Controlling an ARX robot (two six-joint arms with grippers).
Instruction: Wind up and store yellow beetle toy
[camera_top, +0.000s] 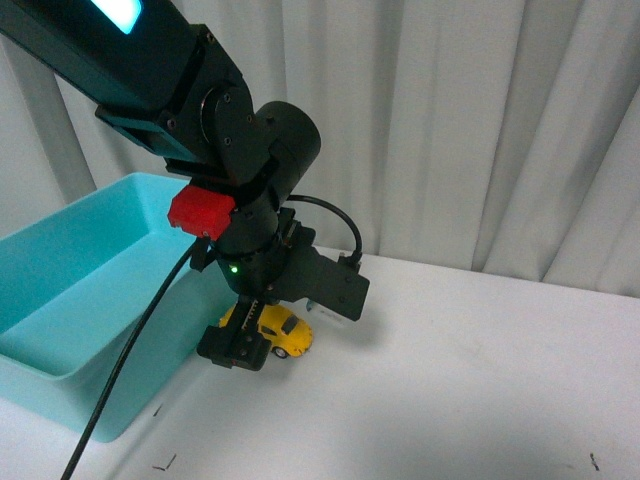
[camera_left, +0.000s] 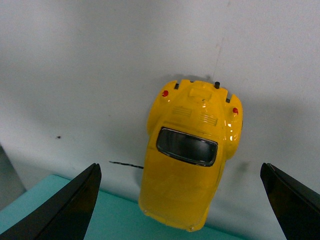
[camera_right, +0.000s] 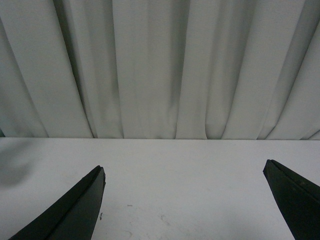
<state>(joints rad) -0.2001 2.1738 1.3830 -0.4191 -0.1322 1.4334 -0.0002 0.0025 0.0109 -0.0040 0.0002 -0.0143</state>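
The yellow beetle toy (camera_top: 283, 332) rests on the white table next to the turquoise bin (camera_top: 75, 300). My left gripper (camera_top: 240, 352) hangs low over it, open, its black fingers spread wide on either side. In the left wrist view the yellow beetle toy (camera_left: 189, 165) lies between the two fingers (camera_left: 75, 205), apart from both, with its dark window and red lights showing. My right gripper (camera_right: 185, 205) is open over bare table, with nothing between its fingers (camera_right: 80, 210). The right arm is out of the front view.
The turquoise bin's rim (camera_left: 60, 215) shows just under the toy in the left wrist view. A white curtain (camera_top: 480, 130) hangs behind the table. Small dark specks (camera_top: 163, 464) lie on the table (camera_top: 480, 380) near the front.
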